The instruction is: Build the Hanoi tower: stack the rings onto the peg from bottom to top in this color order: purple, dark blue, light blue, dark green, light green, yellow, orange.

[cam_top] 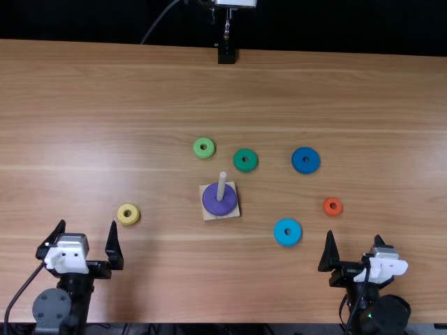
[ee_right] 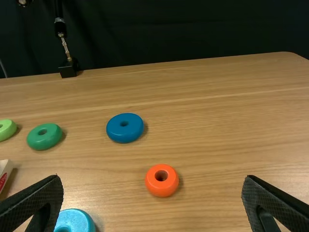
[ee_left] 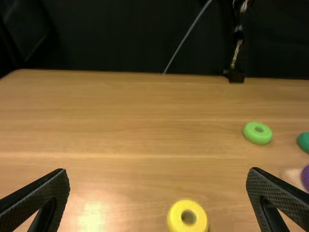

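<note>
In the top view, the purple ring (cam_top: 211, 204) lies around the peg (cam_top: 222, 183), on the square base (cam_top: 235, 213) standing on the table (cam_top: 363, 105). Taking the peg as the clock's centre, the light green ring (cam_top: 198, 149) is toward 11 o'clock, the dark green ring (cam_top: 238, 161) at 1, the dark blue ring (cam_top: 298, 161) at 2, the orange ring (cam_top: 327, 206) near 3, the light blue ring (cam_top: 280, 233) at 4 and the yellow ring (cam_top: 121, 215) toward 8. The left end effector (cam_top: 88, 224) is toward 8, beyond the yellow ring; the right end effector (cam_top: 354, 236) is toward 4, past the orange ring.

In the left wrist view, the left end effector (ee_left: 158, 173) has its fingers wide apart; the yellow ring is nearer it than the light green ring.

In the right wrist view, the right end effector (ee_right: 152, 178) also has its fingers spread well apart, and the orange ring rests flat, nearer than the dark blue ring.
</note>
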Controlling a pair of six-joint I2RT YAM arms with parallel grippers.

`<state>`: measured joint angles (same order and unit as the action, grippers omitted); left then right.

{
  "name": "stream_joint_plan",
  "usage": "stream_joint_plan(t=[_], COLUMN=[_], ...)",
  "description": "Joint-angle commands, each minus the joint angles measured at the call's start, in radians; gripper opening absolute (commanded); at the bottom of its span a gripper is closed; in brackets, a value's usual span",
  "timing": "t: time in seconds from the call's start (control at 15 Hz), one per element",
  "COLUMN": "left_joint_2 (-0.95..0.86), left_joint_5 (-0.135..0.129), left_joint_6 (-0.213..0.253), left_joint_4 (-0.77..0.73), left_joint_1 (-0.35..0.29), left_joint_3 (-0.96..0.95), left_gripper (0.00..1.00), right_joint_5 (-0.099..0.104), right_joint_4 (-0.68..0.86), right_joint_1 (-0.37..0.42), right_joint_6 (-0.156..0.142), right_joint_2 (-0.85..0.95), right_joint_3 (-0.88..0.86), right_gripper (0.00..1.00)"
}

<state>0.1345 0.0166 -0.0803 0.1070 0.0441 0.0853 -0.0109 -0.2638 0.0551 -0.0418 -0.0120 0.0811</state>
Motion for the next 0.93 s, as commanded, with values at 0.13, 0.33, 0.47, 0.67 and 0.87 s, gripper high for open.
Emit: stream_joint_plan(t=[0.13,0.33,0.47,0.67,0.87], left_joint_2=[-0.072,-0.102,-0.124,-0.134,-0.134], left_joint_5=[0.007,0.007,0.007,0.007,0.005], left_joint_6=[0.014,0.014,0.014,0.005,0.001], left_joint_4=[0.118,0.145,0.215,0.285,0.292], left_joint_1=[-0.001,-0.001,-0.007,-0.007,-0.007], left_joint_3=[-0.062,-0.085,-0.085,-0.085,-0.085], left_gripper=[1.00,1.00,1.00,1.00,1.00], right_joint_5=[-0.002,-0.004,-0.004,-0.004,-0.004], right_joint_4=[-0.074,-0.076,-0.076,-0.076,-0.076], right_joint_1=[-0.001,-0.001,-0.001,-0.001,-0.001], right_joint_6=[0.003,0.001,0.001,0.001,0.001], right_joint_2=[0.012,0.012,0.012,0.012,0.012], right_joint_3=[-0.067,-0.067,-0.067,-0.067,-0.067], right_gripper=[1.00,1.00,1.00,1.00,1.00])
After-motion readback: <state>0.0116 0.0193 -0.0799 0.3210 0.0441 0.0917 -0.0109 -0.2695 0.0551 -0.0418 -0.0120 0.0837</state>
